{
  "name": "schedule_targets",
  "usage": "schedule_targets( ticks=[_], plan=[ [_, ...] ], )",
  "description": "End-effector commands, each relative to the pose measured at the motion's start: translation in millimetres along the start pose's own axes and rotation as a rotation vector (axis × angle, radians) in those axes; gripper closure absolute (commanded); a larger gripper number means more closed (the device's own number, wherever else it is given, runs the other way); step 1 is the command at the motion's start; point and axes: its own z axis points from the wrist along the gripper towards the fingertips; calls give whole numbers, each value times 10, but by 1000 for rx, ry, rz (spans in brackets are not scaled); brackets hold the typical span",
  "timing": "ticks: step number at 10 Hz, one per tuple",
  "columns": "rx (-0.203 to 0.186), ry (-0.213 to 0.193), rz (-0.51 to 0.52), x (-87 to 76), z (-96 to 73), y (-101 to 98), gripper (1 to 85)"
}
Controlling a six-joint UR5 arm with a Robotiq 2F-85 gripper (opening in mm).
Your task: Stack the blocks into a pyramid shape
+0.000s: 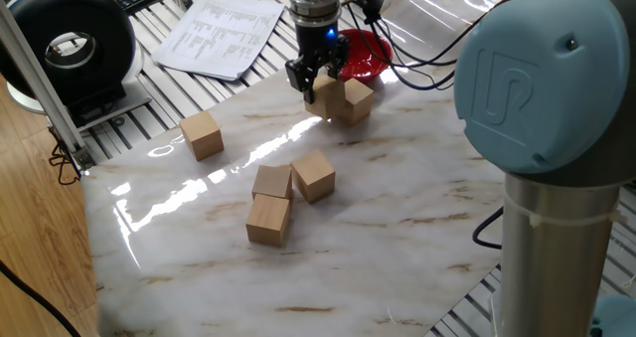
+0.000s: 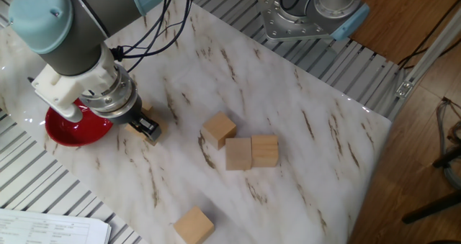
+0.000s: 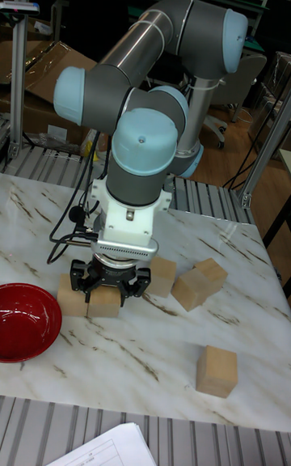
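1. Fingers point(image 1: 316, 79) are down at the far edge of the marble desk point(image 1: 397, 208), closed in snug around one wooden block point(image 1: 324, 96); both dark pads sit against its sides, and it is held up off the desk.
2. Right beside that block, touching it, sits a second block point(image 1: 355, 100); in the tall fixed view the pair shows side by side under the wrist, the gripped one point(image 3: 105, 303) to the right of its neighbour point(image 3: 70, 297).
3. Red bowl point(image 1: 365, 55) lies just behind the fingers, near the pair.
4. Middle of the desk: a cluster of three. Two blocks point(image 2: 238, 154) point(image 2: 265, 150) sit flush together, and a third point(image 2: 218, 130) is tilted at an angle, touching at a corner.
5. Sixth block point(image 1: 202, 135) stands alone toward the left edge, well apart from the others.
6. Nothing is stacked; every block but the gripped one sits flat on the marble.
7. Off the desk, far left: printed papers point(image 1: 221, 29) and a round black device point(image 1: 70, 47).
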Motion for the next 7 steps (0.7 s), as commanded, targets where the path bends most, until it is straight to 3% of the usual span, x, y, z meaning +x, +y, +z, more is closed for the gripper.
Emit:
schedule_targets(
  ticks=[1, 4, 6, 7],
  plan=[
    [-10, -16, -6, -60, -41, 59, 263],
    [-7, -9, -11, -44, -43, 52, 257],
    [-24, -4, 15, -12, -102, 152, 257],
    [-13, 4, 13, 7, -144, 172, 260]
  ],
)
